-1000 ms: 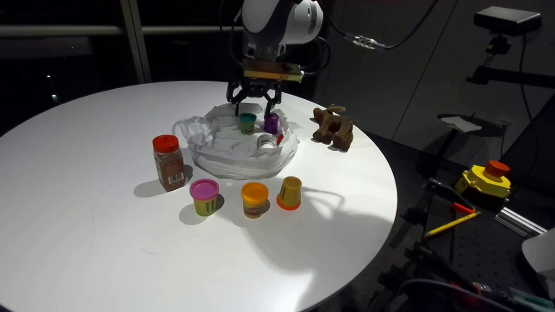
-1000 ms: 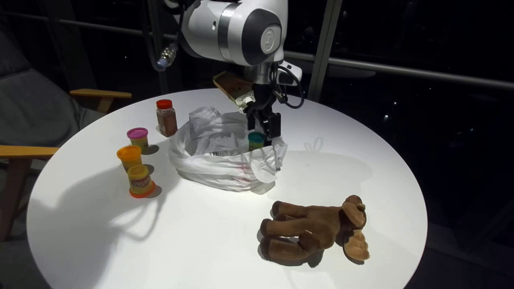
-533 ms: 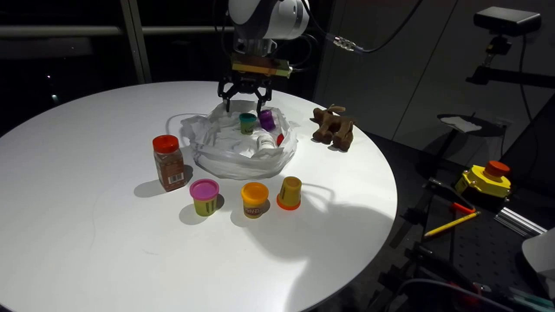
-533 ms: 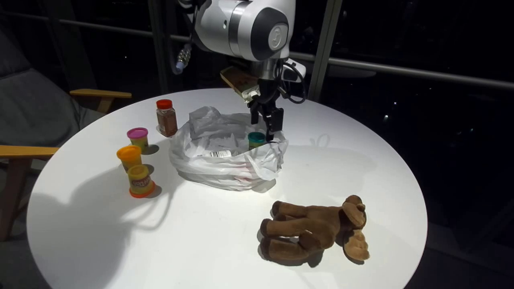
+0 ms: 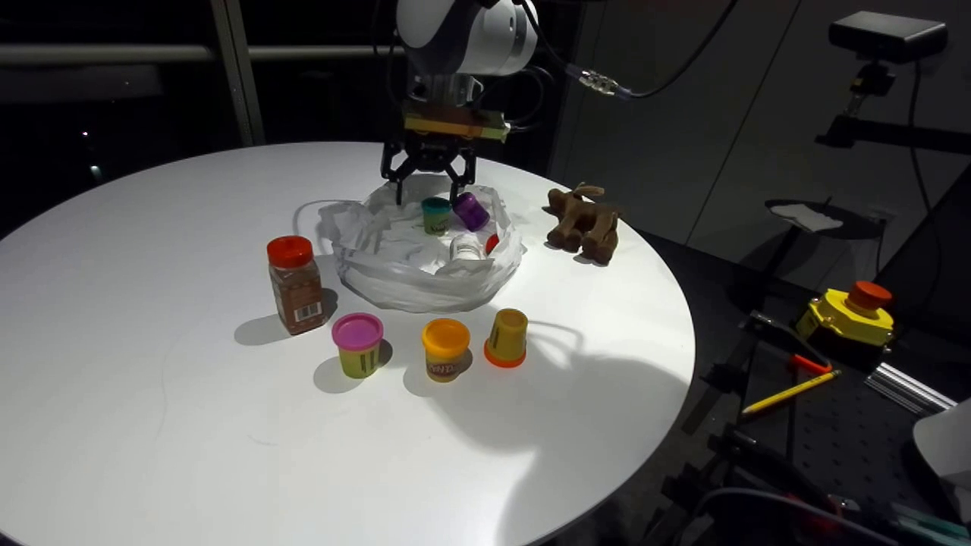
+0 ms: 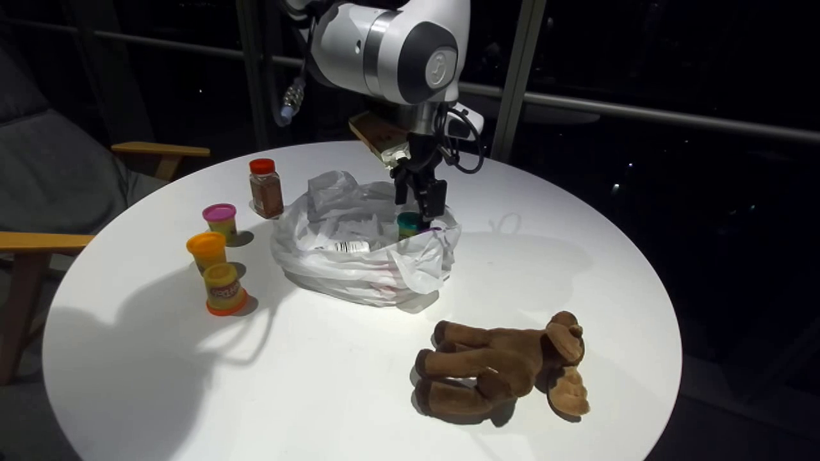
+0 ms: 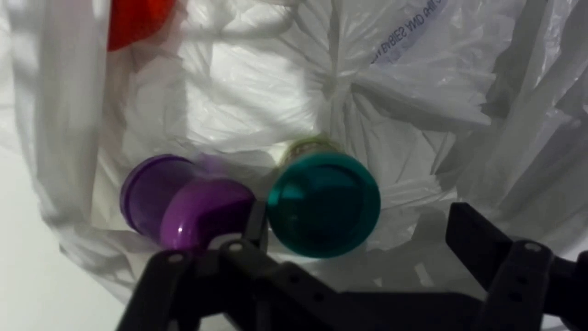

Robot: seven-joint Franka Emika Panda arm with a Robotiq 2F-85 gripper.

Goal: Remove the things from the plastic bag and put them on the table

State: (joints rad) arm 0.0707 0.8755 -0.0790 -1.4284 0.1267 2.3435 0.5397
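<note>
The whitish plastic bag [image 5: 425, 292] lies spread on the round white table [image 5: 190, 425]. Within it are a teal-lidded tub [image 7: 324, 204], a tilted purple container [image 7: 202, 211], a whitish container [image 5: 466, 247] and something red [image 7: 138, 20]. My gripper [image 7: 358, 220] is open and reaches down into the bag's far side. Its left finger [image 7: 256, 223] is wedged between purple container and teal lid; the right finger stands well apart from the lid. Outside the bag are the brown plush animal [image 6: 500, 365], the red-lidded jar [image 5: 296, 288], and tubs with pink [image 5: 358, 345], orange [image 5: 445, 349] and red-orange [image 5: 506, 339] lids.
The bag's crumpled walls [image 6: 346, 275] rise around the containers and partly hide them in an exterior view. The tub with the red-orange lid stands upside down. A grey chair [image 6: 57, 186] with wooden arms is beside the table.
My gripper rose and shifted left in an exterior view, then dipped slightly again. The purple container went from upright to leaning. The teal-lidded tub shifted a little.
</note>
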